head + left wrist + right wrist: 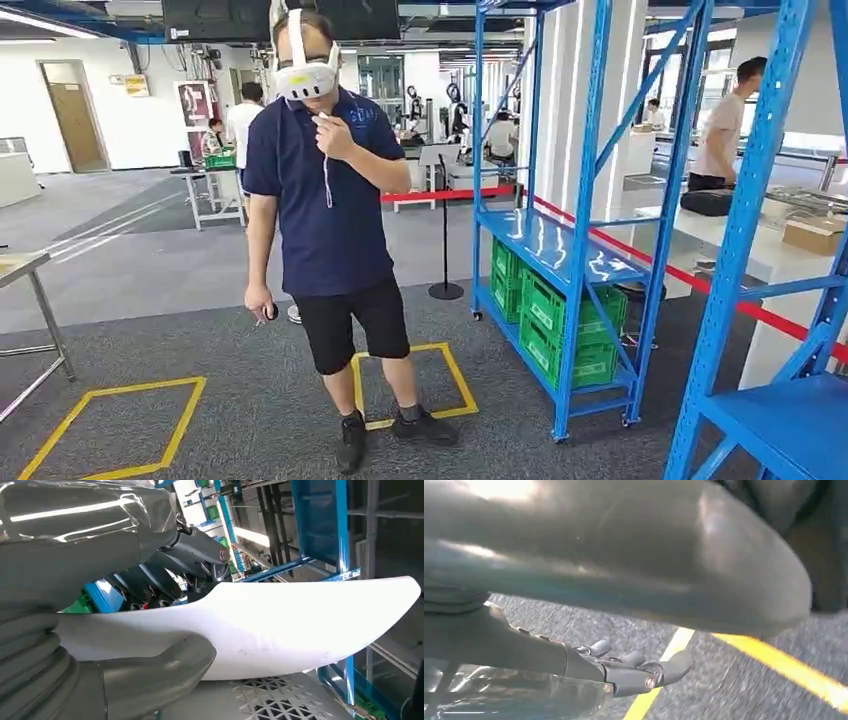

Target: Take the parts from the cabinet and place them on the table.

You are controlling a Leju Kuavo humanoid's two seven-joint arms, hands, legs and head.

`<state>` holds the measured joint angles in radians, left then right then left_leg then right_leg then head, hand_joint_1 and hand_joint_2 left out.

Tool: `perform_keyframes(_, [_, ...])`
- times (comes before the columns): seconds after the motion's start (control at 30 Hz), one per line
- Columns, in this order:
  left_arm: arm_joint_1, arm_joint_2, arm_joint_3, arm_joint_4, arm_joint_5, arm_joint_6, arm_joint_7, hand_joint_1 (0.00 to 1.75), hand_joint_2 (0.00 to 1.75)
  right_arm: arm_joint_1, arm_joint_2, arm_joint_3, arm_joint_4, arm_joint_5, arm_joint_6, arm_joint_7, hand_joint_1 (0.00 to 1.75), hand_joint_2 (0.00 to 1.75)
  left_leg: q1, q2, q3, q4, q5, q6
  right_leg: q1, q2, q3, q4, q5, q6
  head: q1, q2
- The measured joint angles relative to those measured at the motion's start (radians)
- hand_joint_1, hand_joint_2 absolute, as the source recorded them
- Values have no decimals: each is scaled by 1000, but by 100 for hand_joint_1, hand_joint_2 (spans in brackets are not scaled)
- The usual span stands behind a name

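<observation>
The left hand (165,587) held a white curved part (280,625) in the left wrist view: the thick grey thumb (170,667) lay against one face of the part and the darker fingers (200,547) reached over the opposite edge, so the part was clamped between them. The part was smooth, narrower in the hand and widening beyond the fingers before ending in a rounded tip. Behind it stood blue shelf uprights (340,535) and green crates (212,512).

The right hand (634,672) hung above grey carpet (734,680) crossed by yellow floor tape (784,667) in the right wrist view. Its dark fingers (674,665) lay extended and slightly apart, with nothing between them.

In the head view a person (325,200) in a dark blue shirt and black shorts, wearing a white headset (303,75), stood facing the camera on the carpet, feet beside a yellow taped square (415,385). A second yellow outline (115,430) lay to that square's left. To the right stood a blue shelving unit (570,250) with green bins (555,320) on its lowest shelf, and a nearer blue rack (770,300) at the frame edge. A white worktop (740,245) carrying a cardboard box (812,235) sat behind a red barrier tape (700,280).
</observation>
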<state>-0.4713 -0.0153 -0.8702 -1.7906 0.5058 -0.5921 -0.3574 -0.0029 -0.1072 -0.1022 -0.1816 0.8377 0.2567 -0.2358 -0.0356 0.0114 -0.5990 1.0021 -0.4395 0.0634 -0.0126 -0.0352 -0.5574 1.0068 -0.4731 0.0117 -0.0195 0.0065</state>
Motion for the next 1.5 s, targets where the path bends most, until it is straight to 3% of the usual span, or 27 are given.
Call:
perform_keyframes(0.07, [-1, -7, 0, -2, 0, -1, 1, 175, 175, 2, -2, 0, -1, 0, -1, 1, 0, 0, 15, -4, 38, -44, 22, 0, 1, 16, -19, 39, -19, -1, 1, 0])
perform_keyframes(0.17, [1, -10, -3, -1, 0, -2, 6, 175, 175, 8, -11, 0, -1, -1, -2, 3, 0, 0, 16, -25, 37, -44, 21, 0, -6, 29, -139, 261, -102, -2, 5, 0])
perform_keyframes(0.2, [2, -10, -3, 0, 2, -2, 9, 175, 175, 12, -11, 0, -1, -1, -3, 3, 0, 0, 16, -34, 37, -43, 20, 0, -7, 29, -160, 293, -105, 5, 5, 0])
perform_keyframes(0.27, [3, -11, -4, 0, 4, -2, 11, 175, 175, 19, -14, 0, -1, -1, -3, 3, 0, 0, 20, -58, 37, -39, 18, -5, -16, 31, -129, 216, -58, 30, 6, 0])
perform_keyframes(0.33, [2, -12, -4, 0, 5, -4, 14, 175, 175, 20, -16, 0, -1, -1, -5, 3, 0, 0, 27, -84, 34, -16, 5, -22, -31, 59, -30, 19, 23, 58, 7, 0])
perform_keyframes(0.37, [4, -12, -4, 0, 5, -4, 14, 175, 175, 19, -12, 0, 1, -1, -6, 4, 0, 0, 24, -91, 28, -9, -1, -32, -26, 91, -31, 24, 10, 48, 11, 0])
perform_keyframes(0.4, [3, -15, -5, -1, 5, -4, 16, 175, 175, 21, -13, -1, 2, -2, -6, 3, 0, 0, 23, -100, 20, 8, -6, -35, -28, 93, -23, 10, 12, 32, 10, 0])
perform_keyframes(0.5, [4, -11, -3, -2, 6, -6, 16, 175, 175, 15, -14, -1, 2, -2, -2, -1, 0, 0, 29, -120, 13, 7, -5, -39, -19, 69, -19, 16, 10, 13, 5, 0])
perform_keyframes(0.53, [4, -10, -3, -5, 6, -7, 16, 175, 175, 16, -13, -1, 2, -1, -2, -2, 0, 0, 32, -106, 5, 16, -13, -45, -25, 58, -16, 14, 10, 5, 7, 0])
perform_keyframes(0.6, [3, -10, 0, -8, 6, -10, 16, 175, 175, 20, -15, -1, 2, 1, -2, -5, 0, 0, 31, -33, -39, 117, -66, -53, -18, 42, -10, 14, 4, -6, 1, 0])
perform_keyframes(0.7, [7, -4, 0, -8, 6, -13, 16, 175, 175, 24, -15, -1, 2, 3, -2, -5, 0, 0, 37, -17, -159, 336, -142, -54, -4, 6, -8, 14, -3, -16, 0, 0])
perform_keyframes(0.73, [9, -2, 0, -8, 6, -13, 16, 175, 175, 23, -15, -1, 2, 3, -2, -5, 0, 0, 37, -17, -162, 332, -127, -51, 0, -6, -6, 14, -5, -18, 0, 0])
perform_keyframes(0.8, [9, -2, 1, -8, 6, -13, 16, 175, 175, 21, -15, -1, 2, 3, -2, -6, 0, 0, 32, -10, -97, 196, -46, -37, 7, -28, 2, 14, -10, -24, 0, 0])
perform_keyframes(0.83, [8, -2, 2, -9, 6, -13, 16, 175, 175, 20, -13, -1, 2, 4, -2, -6, 0, 0, 22, 12, -46, 99, -4, -24, 8, -37, 8, 13, -14, -23, 1, 0])
perform_keyframes(0.87, [8, -2, 2, -10, 6, -14, 16, 175, 175, 20, -10, -1, 2, 4, -2, -6, 0, 0, 3, 73, -8, 30, -2, -9, 9, -46, 12, 11, -17, -22, 1, 0])
perform_keyframes(0.9, [6, -3, 2, -11, 6, -14, 16, 175, 175, 21, -4, -1, 2, 3, -2, -7, 0, 0, -2, 89, -5, 21, -9, -2, 14, -56, 12, 8, -18, -18, 4, 0])
perform_keyframes(1.0, [5, -2, 3, -14, 7, -14, 16, 175, 175, 18, -3, -1, 2, 5, -2, -7, 0, 0, -8, 49, -8, 13, -6, 4, 10, -93, 23, -2, -20, -11, -2, 0])
perform_keyframes(1.03, [7, -5, 5, -19, 7, -14, 16, 175, 175, 16, -4, 0, 0, 6, -2, -8, 0, 0, 7, 31, 29, -20, 11, 10, 17, -102, 25, -6, -27, -6, 0, 1])
perform_keyframes(1.07, [6, -5, 5, -19, 7, -15, 16, 175, 175, 16, -5, 0, 1, 6, -2, -8, 0, 0, 7, 20, 36, -36, 18, 4, 11, -55, 28, 11, -35, -5, 2, 0])
perform_keyframes(1.1, [1, -8, 3, -18, 8, -15, 15, 175, 175, 18, -5, 0, 1, 6, -2, -8, 0, 0, 12, 8, 41, -43, 27, 14, 8, -1, 2, 70, -62, -10, 0, -1])
perform_keyframes(1.13, [2, -10, 3, -18, 8, -16, 15, 175, 175, 20, -6, 0, 1, 6, -3, -8, 0, 0, 14, -7, 40, -43, 27, 13, 6, 25, -39, 149, -89, -11, 6, 1])
perform_keyframes(1.2, [7, -10, 0, -15, 8, -16, 16, 175, 175, 22, -12, -1, 2, 6, -3, -7, 0, 0, 14, -41, 38, -42, 26, 12, -4, 33, -123, 286, -127, -3, 6, 1])
perform_keyframes(1.23, [9, -10, 0, -13, 8, -16, 16, 175, 175, 23, -12, 0, 2, 6, -3, -7, 0, 0, 15, -57, 38, -41, 26, 10, -8, 33, -139, 298, -118, 6, 8, 0])
perform_keyframes(1.33, [10, -10, 0, -13, 8, -16, 16, 175, 175, 23, -12, 0, 2, 2, -2, -5, 0, 0, 28, -104, 38, -18, 12, -12, -30, 48, -54, 77, 3, 56, 7, 0])
perform_keyframes(1.37, [10, -10, 0, -13, 8, -17, 16, 175, 175, 24, -11, 0, 3, 0, -2, -5, 0, 0, 31, -114, 30, 0, 1, -26, -41, 85, -29, 14, 20, 66, 10, 0])
perform_keyframes(1.43, [10, -11, 0, -11, 8, -21, 16, 175, 175, 19, -8, -1, 5, -3, 1, -4, 0, 0, 28, -132, 14, 14, -5, -36, -29, 86, -28, 23, 15, 35, 8, 0])
perform_keyframes(1.5, [11, -9, 0, -11, 9, -22, 16, 175, 175, 12, -9, -1, 5, -3, 3, -3, 0, 0, 34, -144, 10, 13, -4, -41, -22, 71, -29, 24, 14, 20, 6, 0])
